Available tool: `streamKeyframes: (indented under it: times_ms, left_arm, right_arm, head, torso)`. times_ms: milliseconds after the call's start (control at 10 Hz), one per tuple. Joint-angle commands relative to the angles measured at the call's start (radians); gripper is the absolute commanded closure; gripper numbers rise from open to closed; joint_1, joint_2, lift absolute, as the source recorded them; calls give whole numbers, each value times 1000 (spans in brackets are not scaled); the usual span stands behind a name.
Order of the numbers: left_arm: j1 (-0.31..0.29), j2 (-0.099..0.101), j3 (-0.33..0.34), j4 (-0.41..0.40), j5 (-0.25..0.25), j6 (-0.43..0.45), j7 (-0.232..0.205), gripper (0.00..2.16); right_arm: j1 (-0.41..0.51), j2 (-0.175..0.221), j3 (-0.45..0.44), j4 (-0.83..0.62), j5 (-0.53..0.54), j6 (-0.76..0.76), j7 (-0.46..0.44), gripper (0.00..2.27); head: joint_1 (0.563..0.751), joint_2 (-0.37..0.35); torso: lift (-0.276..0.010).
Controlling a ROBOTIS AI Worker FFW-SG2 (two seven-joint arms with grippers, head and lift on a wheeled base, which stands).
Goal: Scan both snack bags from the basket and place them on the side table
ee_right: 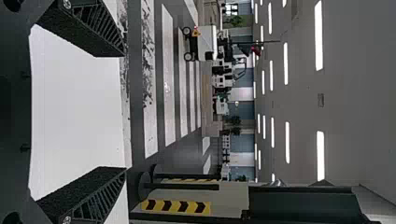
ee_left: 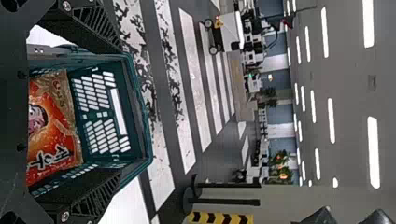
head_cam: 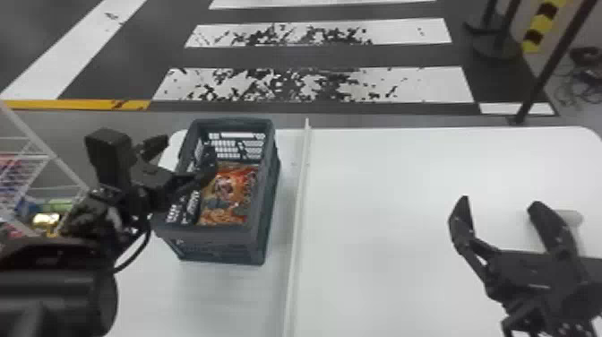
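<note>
Jaws apart, the left gripper [head_cam: 189, 147] hangs at the left rim of a basket [head_cam: 210, 234] on the far left corner of the counter [head_cam: 380, 179], an orange snack bag [head_cam: 230, 192] inside; a low approach could snag that rim and drag the basket, while the right gripper [head_cam: 499, 201], jaws also apart, hangs over the right side.

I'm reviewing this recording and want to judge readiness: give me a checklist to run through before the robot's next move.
1. Basket upright on the white table: ok.
2. Snack bag visible inside it: ok.
3. Second bag distinguishable in there: cannot tell.
4. Left end effector open, ready to grasp: ok.
5. Snack bag gripped: not ok, it lies in the basket with neither end effector closed on it.
6. Right end effector open and empty: ok.
</note>
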Motion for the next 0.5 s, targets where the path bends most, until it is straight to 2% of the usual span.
streamKeyframes:
  times_ms: [0,100,200,400]
  left_arm:
    - [-50,29,-12,40,-93,51,-56,93]
    - [-90,29,-21,61,-147,91,-118,90]
    - [-124,35,-35,86,-182,137,-161,90]
    - [-188,49,-75,136,-252,217,-225,73]
  right_arm:
    - [6,0,-7,2,-4,0,0,56]
    - [12,0,-12,0,-6,-6,0,56]
    - [13,0,-12,0,-6,-12,0,56]
    - [15,1,-10,0,-6,-12,0,56]
  head:
    - [695,123]
    - [695,123]
    - [695,120]
    - [695,118]
  torso:
    - [-75]
    - [-75]
    - [-75]
    - [-75]
